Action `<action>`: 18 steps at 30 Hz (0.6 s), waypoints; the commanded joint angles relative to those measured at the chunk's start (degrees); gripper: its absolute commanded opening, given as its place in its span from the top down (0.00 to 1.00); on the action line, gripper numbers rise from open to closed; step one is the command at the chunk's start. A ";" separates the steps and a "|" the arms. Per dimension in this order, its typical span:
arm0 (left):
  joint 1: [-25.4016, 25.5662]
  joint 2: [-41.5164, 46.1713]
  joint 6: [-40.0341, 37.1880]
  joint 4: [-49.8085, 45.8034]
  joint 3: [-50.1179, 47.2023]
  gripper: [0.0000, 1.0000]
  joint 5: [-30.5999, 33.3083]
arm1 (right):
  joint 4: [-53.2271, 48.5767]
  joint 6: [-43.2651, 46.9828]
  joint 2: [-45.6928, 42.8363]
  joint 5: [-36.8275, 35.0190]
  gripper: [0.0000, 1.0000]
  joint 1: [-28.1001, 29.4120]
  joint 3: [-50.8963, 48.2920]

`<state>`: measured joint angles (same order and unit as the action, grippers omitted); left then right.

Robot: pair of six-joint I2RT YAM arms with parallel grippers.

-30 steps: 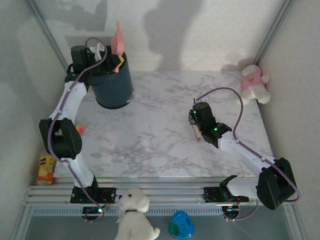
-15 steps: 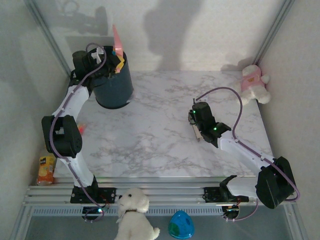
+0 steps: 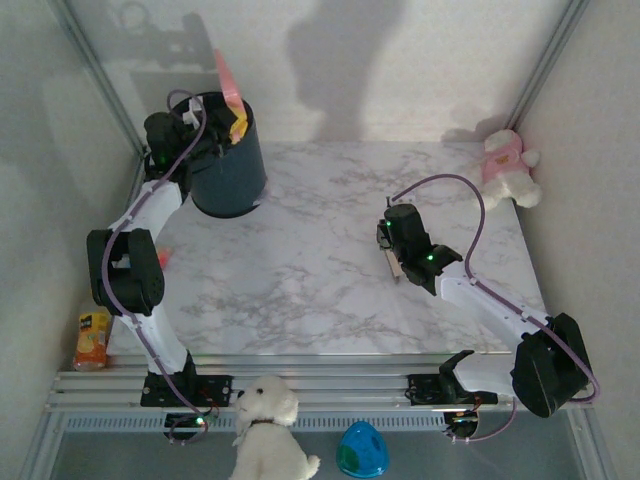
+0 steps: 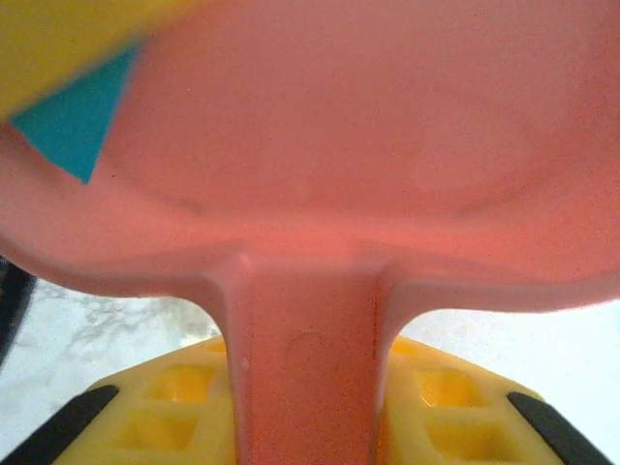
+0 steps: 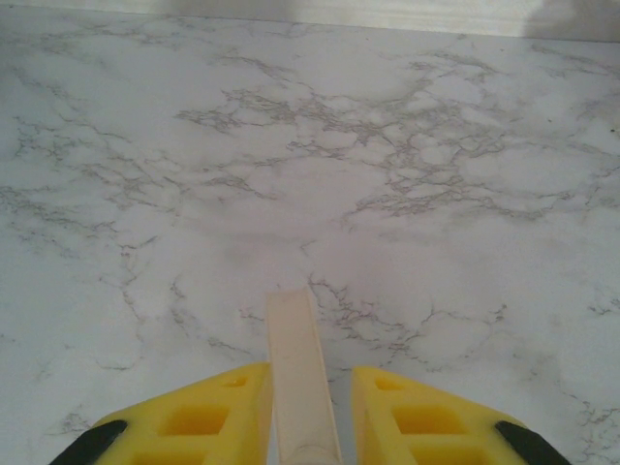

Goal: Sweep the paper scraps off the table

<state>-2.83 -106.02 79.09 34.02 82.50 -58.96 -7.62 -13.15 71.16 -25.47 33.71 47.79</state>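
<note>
My left gripper (image 3: 205,125) (image 4: 305,387) is shut on the handle of a pink dustpan (image 3: 229,82) (image 4: 368,145). The pan is tipped steeply over a dark round bin (image 3: 228,165) at the back left corner. One bright blue paper scrap (image 4: 73,121) lies against the pan's inside, next to a blurred yellow piece (image 4: 68,39). Something yellow (image 3: 238,124) shows at the bin's rim. My right gripper (image 3: 388,262) (image 5: 310,387) is shut on a cream stick-like handle (image 5: 298,358), low over the marble table (image 3: 300,280) (image 5: 387,145), right of centre.
A pink and white plush toy (image 3: 506,165) sits at the back right corner. On the table near its left edge is a small orange-red thing (image 3: 162,258), and past the edge is an orange pack (image 3: 92,338). A white plush dog (image 3: 266,430) and a blue egg shape (image 3: 362,450) lie by the front rail.
The left arm has drawn its wrist slightly toward the front, and the pink dustpan now tilts more steeply over the bin. The right arm has stayed still.
</note>
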 commanded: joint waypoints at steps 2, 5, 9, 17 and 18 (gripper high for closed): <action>-0.33 1.00 5.90 9.41 -2.01 1.00 0.92 | 0.13 -1.00 0.26 -0.73 1.00 -0.33 1.96; -0.39 1.45 9.37 13.10 -3.51 1.00 2.00 | 0.30 -1.09 0.15 -0.68 1.00 -0.37 1.89; -0.36 1.34 17.77 22.32 -6.34 1.00 4.07 | 0.41 -1.08 0.30 -0.50 1.00 -0.38 1.81; -0.34 1.78 23.03 27.18 -9.47 1.00 7.87 | 0.14 -1.57 0.27 -0.38 1.00 -0.36 1.74; -0.33 1.78 23.96 28.24 -10.01 1.00 8.44 | 0.13 -1.60 0.23 -0.37 1.00 -0.39 1.69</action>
<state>-2.83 -106.02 99.35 55.09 74.04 -52.88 -7.64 -13.54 71.16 -25.45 33.71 47.79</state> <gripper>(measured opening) 0.267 0.259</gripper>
